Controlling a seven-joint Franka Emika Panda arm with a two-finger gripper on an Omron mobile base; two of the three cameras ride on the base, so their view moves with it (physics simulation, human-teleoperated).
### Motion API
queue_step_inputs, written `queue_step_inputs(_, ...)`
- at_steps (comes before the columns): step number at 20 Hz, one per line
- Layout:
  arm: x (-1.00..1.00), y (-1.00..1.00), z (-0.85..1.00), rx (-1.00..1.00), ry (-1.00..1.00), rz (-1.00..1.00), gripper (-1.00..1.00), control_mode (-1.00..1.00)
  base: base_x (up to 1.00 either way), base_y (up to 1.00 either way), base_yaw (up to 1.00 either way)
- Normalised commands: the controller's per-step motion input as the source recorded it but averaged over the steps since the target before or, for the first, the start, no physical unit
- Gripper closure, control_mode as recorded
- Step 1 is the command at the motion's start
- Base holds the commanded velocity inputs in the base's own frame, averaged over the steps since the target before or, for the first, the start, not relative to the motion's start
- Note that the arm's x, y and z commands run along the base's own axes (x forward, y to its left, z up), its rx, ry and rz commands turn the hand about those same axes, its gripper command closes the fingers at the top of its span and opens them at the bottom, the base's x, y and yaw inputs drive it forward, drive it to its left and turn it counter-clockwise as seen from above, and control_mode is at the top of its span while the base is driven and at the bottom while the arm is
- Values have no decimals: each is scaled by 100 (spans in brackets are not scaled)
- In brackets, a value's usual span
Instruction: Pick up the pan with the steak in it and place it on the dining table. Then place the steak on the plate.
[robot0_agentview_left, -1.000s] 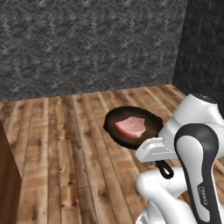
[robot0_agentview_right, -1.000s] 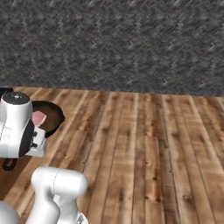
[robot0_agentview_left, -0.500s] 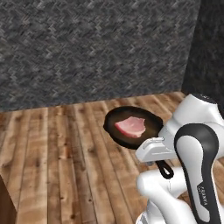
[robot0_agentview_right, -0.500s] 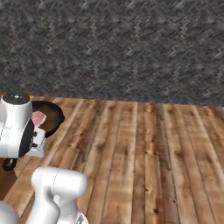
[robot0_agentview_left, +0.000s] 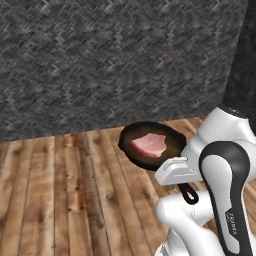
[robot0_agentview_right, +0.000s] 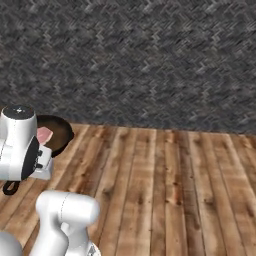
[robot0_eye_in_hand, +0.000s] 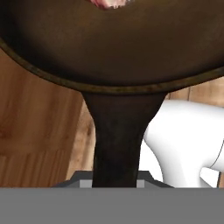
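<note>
step: carrying the small round black cast-iron pan (robot0_agentview_left: 150, 145) with the flat pink raw steak (robot0_agentview_left: 148, 144) inside, over wooden floor (robot0_agentview_left: 60, 195)
gripper (robot0_agentview_left: 176, 171): clamped on the pan handle
next: probably find the dining table, keep pan level

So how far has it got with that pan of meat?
Done: the pan is picked up, held by its handle above the wooden floor, with the steak lying inside. In hand: the gripper is shut on the handle, carrying it past a dark stone wall. Left: setting the pan on the dining table, then moving the steak onto the plate.
</note>
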Motion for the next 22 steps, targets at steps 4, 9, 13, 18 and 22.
queue_step_inputs(4,0,0,0,0,0,0,100,100,100,-1,0)
queue_step_inputs(9,0,0,0,0,0,0,100,100,100,-2,0)
queue_step_inputs(13,0,0,0,0,0,0,100,100,100,-5,0)
queue_step_inputs(18,0,0,0,0,0,0,100,100,89,-11,14)
queue_step_inputs(22,0,0,0,0,0,0,100,100,39,0,39)
